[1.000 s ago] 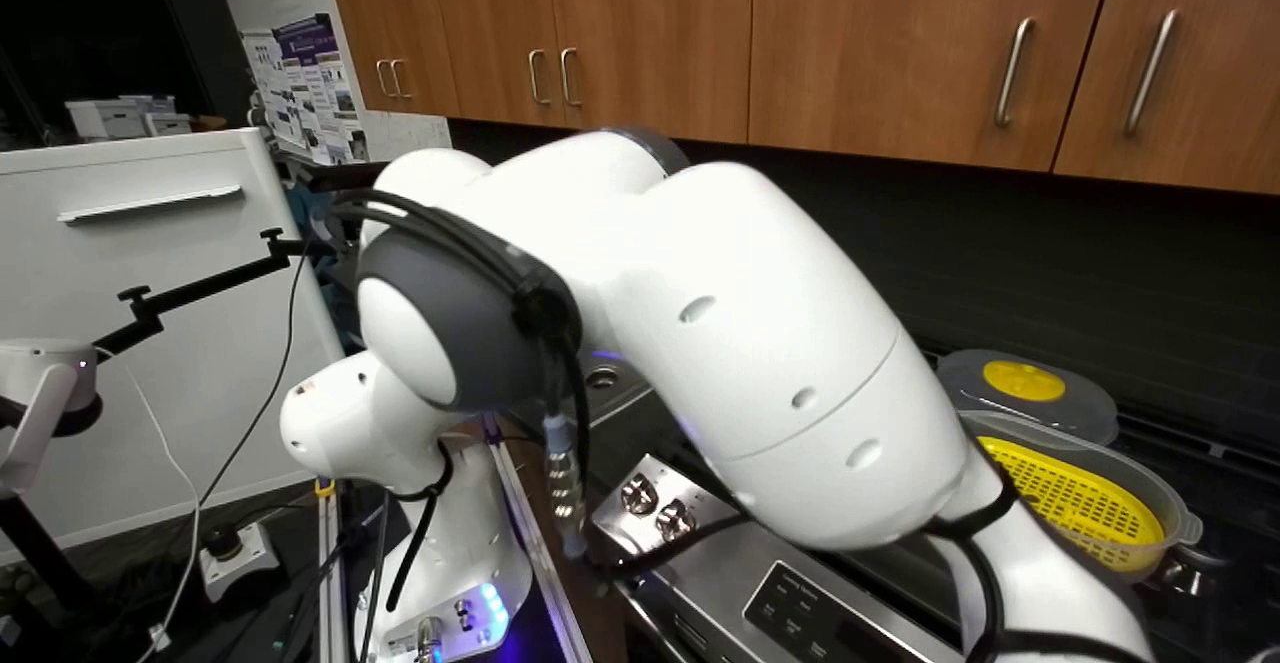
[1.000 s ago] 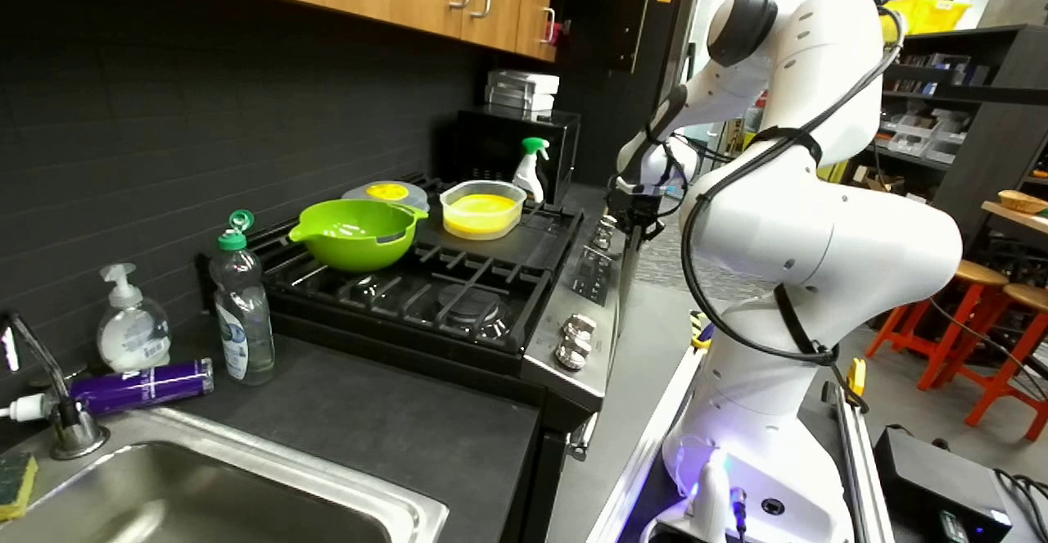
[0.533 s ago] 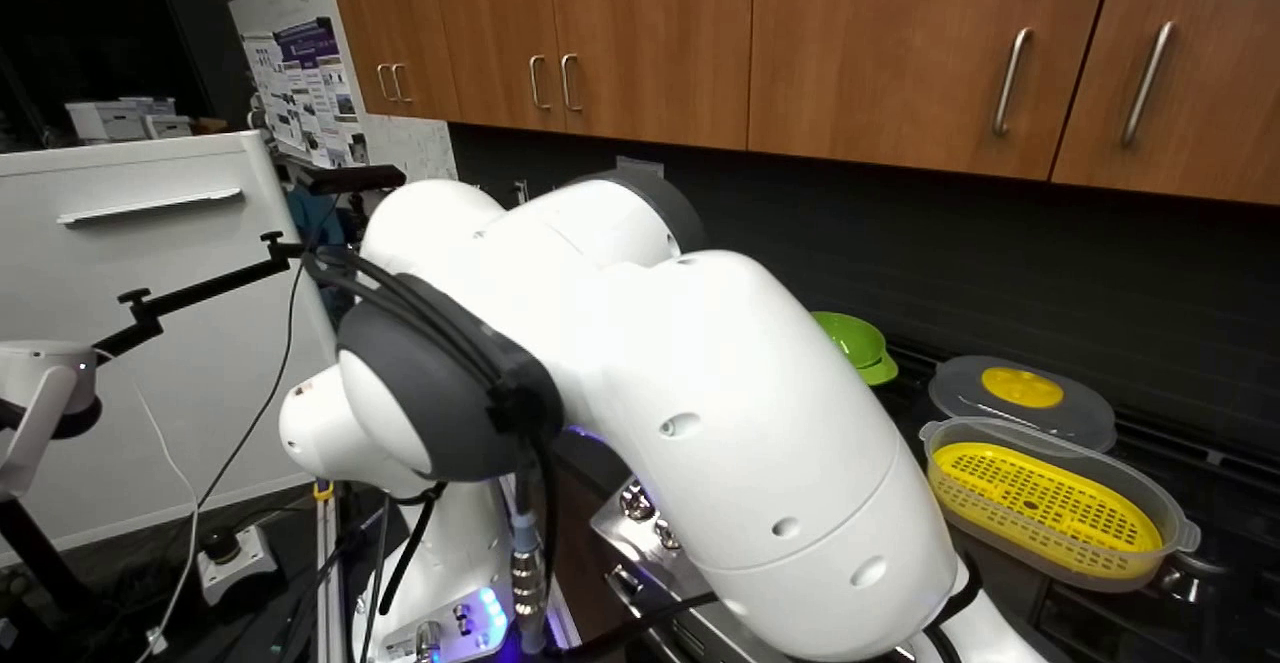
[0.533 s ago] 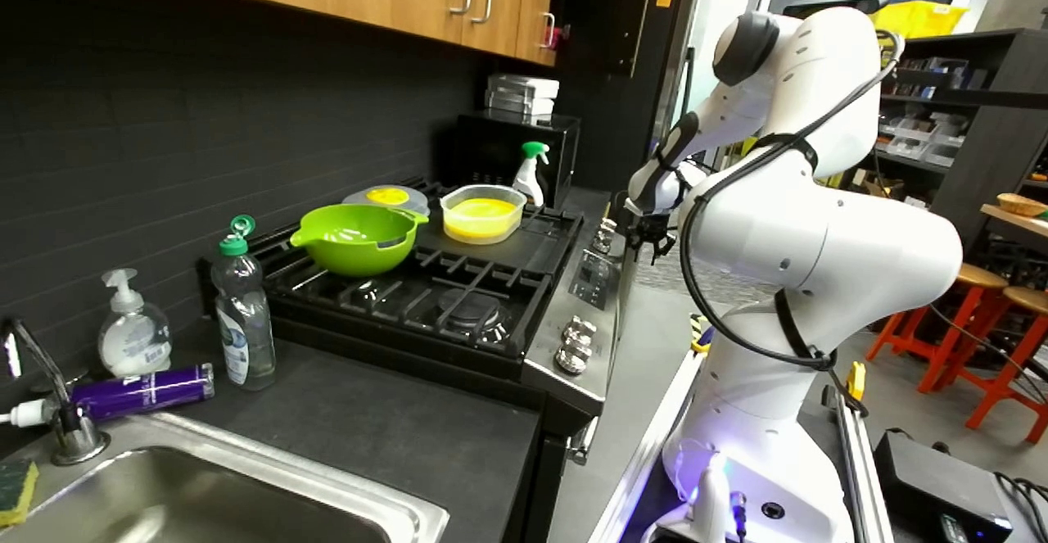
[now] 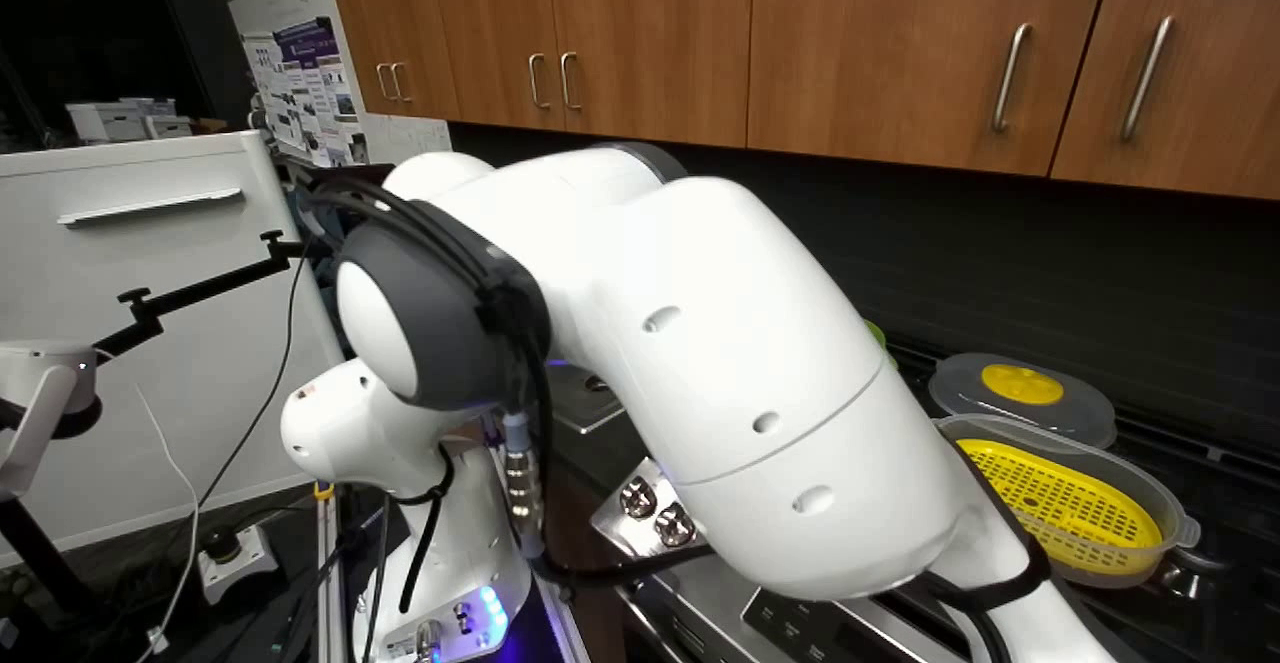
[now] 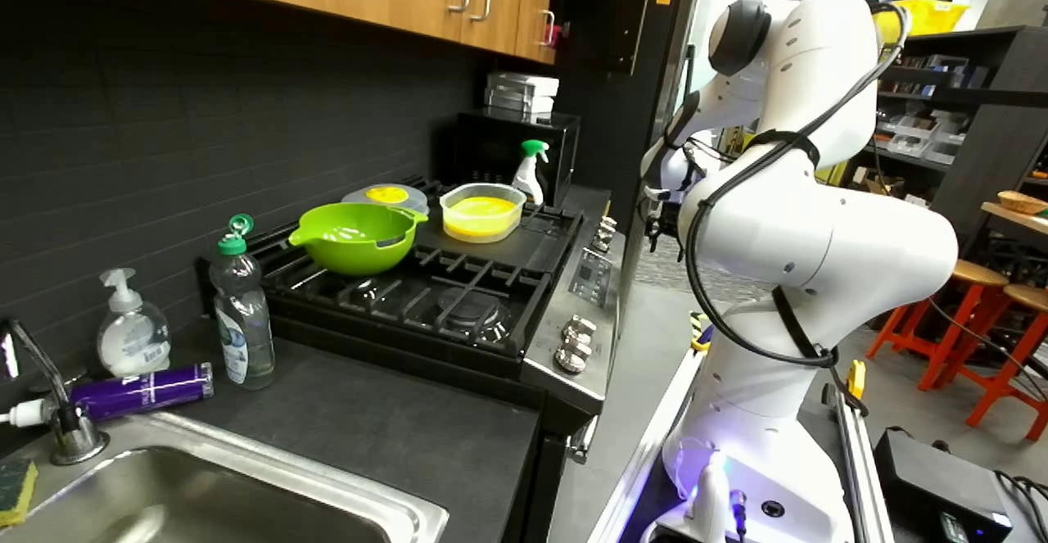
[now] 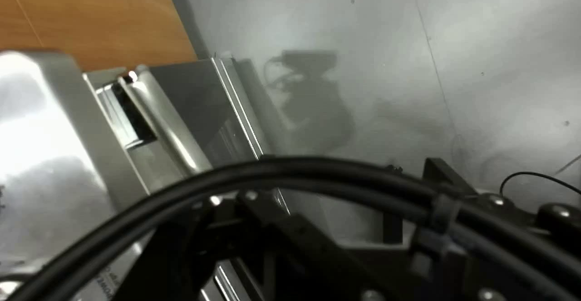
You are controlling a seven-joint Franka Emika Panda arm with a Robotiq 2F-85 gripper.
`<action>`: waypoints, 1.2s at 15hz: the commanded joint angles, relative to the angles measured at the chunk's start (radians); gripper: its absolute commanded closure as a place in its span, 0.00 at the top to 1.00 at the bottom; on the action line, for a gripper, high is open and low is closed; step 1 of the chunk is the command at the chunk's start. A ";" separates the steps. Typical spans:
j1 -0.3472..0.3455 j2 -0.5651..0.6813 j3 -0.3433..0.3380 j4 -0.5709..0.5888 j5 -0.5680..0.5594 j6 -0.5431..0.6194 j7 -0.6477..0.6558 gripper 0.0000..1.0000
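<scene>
A: Status?
B: Stove (image 6: pixel 471 307) sits past the far edge of the counter (image 6: pixel 393 428) in an exterior view. Gripper (image 6: pixel 666 248) hangs off stove's front, jaws apart, empty.
A: Progress?
B: Looks early: nothing gripped, stove contact unclear.

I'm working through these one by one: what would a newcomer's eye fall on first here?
Probably the big white robot arm, filling the middle of an exterior view. Then the bright green bowl and yellow-lined tub, both on the stove. The dark end effector, near the stove's front, stands out less.
</scene>
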 commanded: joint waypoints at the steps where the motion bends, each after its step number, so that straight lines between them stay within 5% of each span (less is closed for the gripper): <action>1: 0.011 -0.141 -0.085 -0.068 0.072 -0.028 0.011 1.00; 7: 0.008 -0.256 -0.163 -0.076 0.095 -0.026 -0.088 1.00; 12: -0.224 -0.193 0.175 0.062 -0.045 -0.131 -0.050 1.00; 14: -0.285 -0.096 0.286 0.208 -0.080 -0.327 -0.050 1.00; 16: -0.299 -0.029 0.327 0.324 -0.088 -0.467 -0.049 1.00; 17: -0.259 -0.125 0.268 0.180 -0.064 -0.362 -0.049 1.00; 18: -0.264 -0.103 0.279 0.212 -0.065 -0.384 -0.049 1.00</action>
